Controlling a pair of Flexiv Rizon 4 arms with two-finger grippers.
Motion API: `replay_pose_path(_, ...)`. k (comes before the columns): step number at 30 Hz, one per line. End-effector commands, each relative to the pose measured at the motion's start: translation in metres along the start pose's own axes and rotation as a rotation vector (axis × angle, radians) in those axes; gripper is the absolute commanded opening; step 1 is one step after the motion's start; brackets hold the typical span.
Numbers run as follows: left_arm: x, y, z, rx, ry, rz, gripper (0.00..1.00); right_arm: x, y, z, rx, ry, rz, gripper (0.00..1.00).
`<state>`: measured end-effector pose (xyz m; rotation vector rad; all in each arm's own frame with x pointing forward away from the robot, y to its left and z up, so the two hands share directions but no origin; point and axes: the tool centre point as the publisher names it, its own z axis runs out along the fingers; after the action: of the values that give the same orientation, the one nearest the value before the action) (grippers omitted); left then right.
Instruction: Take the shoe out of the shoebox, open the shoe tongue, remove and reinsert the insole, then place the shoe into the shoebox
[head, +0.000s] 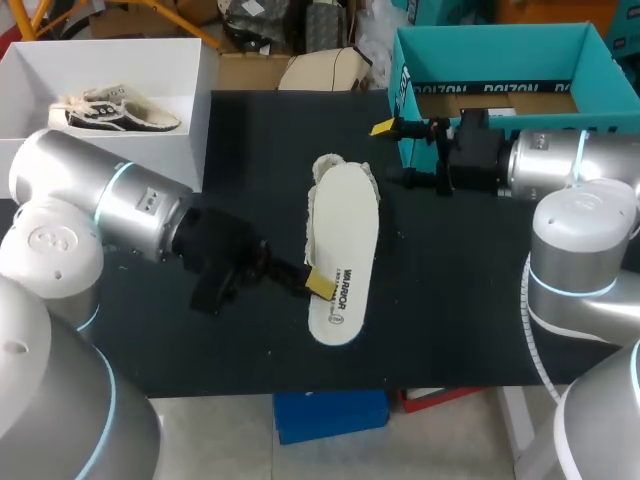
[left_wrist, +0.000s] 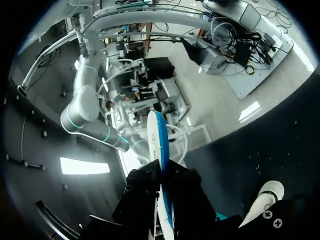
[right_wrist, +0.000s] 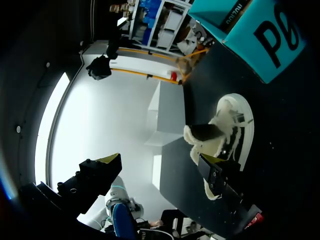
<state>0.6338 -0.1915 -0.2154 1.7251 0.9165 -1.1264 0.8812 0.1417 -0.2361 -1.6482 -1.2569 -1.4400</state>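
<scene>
Head view gives the layout: a cream, fuzzy-edged shoe (head: 330, 168) lies in the middle of the black table (head: 450, 310), outside both boxes. Most of it is hidden under a long white insole (head: 345, 245) with dark print toward its near end. Whether the insole's far end sits inside the shoe cannot be told. The left gripper (head: 320, 284) is clamped on the insole's near left edge, one yellow tip showing against the white. The right gripper (head: 398, 152) hangs just beside the shoe's far end, in front of the teal shoebox (head: 490, 60), its two fingers spread wide with nothing between them. By count there are two shoes, one on the table and one black-and-white sneaker (head: 115, 112) lying in the white box (head: 110, 55) at the table's far left. There are also two boxes, one insole and two grippers. Left wrist view alone shows the insole (left_wrist: 159, 150) edge-on: thin, white on one face and blue on the other. It stands between the left gripper's (left_wrist: 162, 192) black fingers (left_wrist: 140, 200), which press it from both sides. Right wrist view shows the shoe (right_wrist: 222, 117) from low down, with fluffy cream lining and a white rim, ahead of one finger of the right gripper (right_wrist: 162, 160). The yellow tips stand far apart, and the teal shoebox (right_wrist: 250, 35) and white box (right_wrist: 170, 115) lie beyond.
</scene>
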Motion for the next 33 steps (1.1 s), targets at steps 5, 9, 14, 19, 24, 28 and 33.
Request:
replay_pose_path(5, 0.046, 0.002, -0.01, -0.021, -0.031, 0.003, 0.0, -0.001, -0.001, 0.001, -0.005, 0.001, 0.0, 1.0)
replay_pose_path(9, 0.061, 0.016, -0.019, -0.024, -0.03, 0.006, 0.0, -0.001, -0.001, 0.001, -0.005, 0.001, 0.0, 1.0)
replay_pose_path(14, 0.078, 0.038, -0.032, -0.034, -0.017, -0.019, 0.0, -0.001, -0.001, 0.001, -0.005, 0.001, 0.0, 1.0)
replay_pose_path(19, 0.088, 0.062, -0.043, -0.044, -0.02, -0.025, 0.0, -0.001, -0.001, 0.001, -0.005, 0.001, 0.0, 1.0)
replay_pose_path(24, 0.093, 0.091, -0.054, -0.035, 0.002, -0.028, 0.0, -0.001, -0.001, 0.001, -0.005, 0.001, 0.0, 1.0)
replay_pose_path(28, 0.095, 0.111, -0.06, -0.031, 0.009, -0.035, 0.0, -0.001, -0.001, 0.001, -0.005, 0.001, 0.0, 1.0)
replay_pose_path(33, 0.096, 0.13, -0.062, -0.03, 0.002, -0.028, 0.0, -0.001, -0.001, 0.001, -0.005, 0.001, 0.0, 1.0)
